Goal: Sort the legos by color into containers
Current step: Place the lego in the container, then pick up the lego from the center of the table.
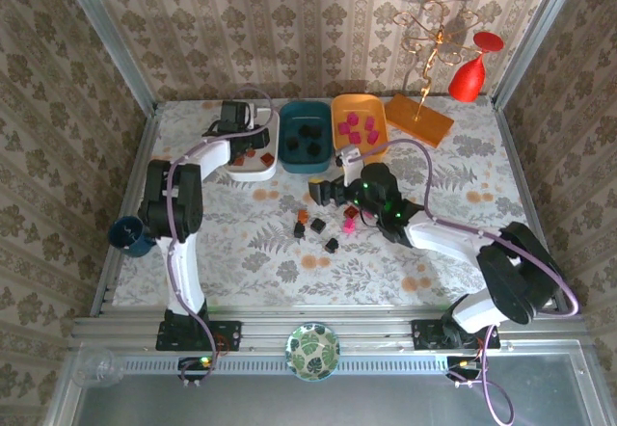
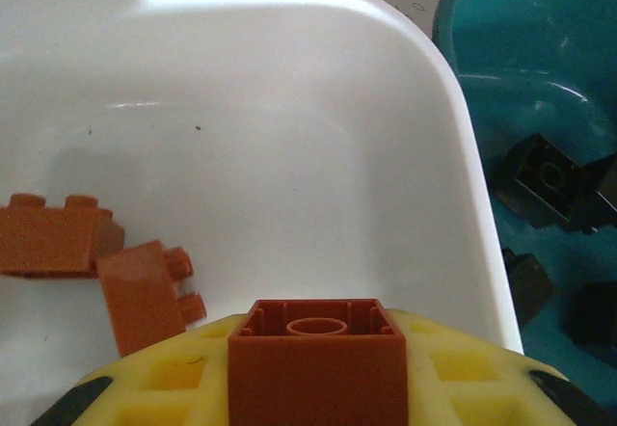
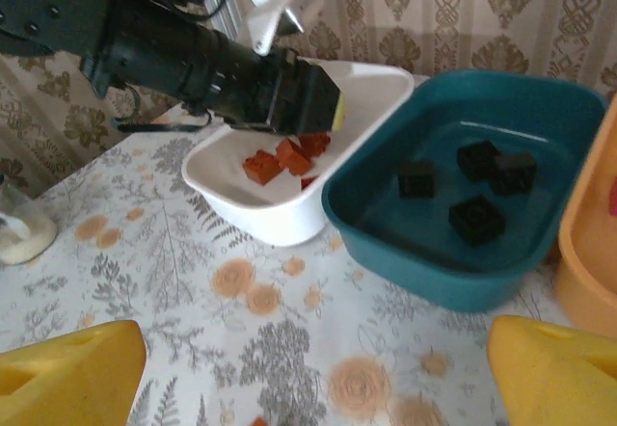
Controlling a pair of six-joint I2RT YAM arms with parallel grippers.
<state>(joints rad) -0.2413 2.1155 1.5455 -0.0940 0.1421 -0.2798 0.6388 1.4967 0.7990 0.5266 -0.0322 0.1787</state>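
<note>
pinching a brown-orange brick [image 2: 318,368] between its yellow pads [image 2: 164,383], jaws nearly closed on it, the left gripper [image 1: 253,145] hangs over the white tub [image 2: 289,108]. more brown-orange bricks [image 2: 96,262] lie on that tub's floor. teal tub [image 3: 463,281], just beside it, holds four black bricks [image 3: 477,219]; orange tub [image 1: 361,98] next along holds pink ones [image 1: 355,127]. right gripper [image 3: 308,368]: jaws wide apart, nothing between them, high over the table [image 1: 241,243], near loose bricks [image 1: 318,224] of mixed colours
</note>
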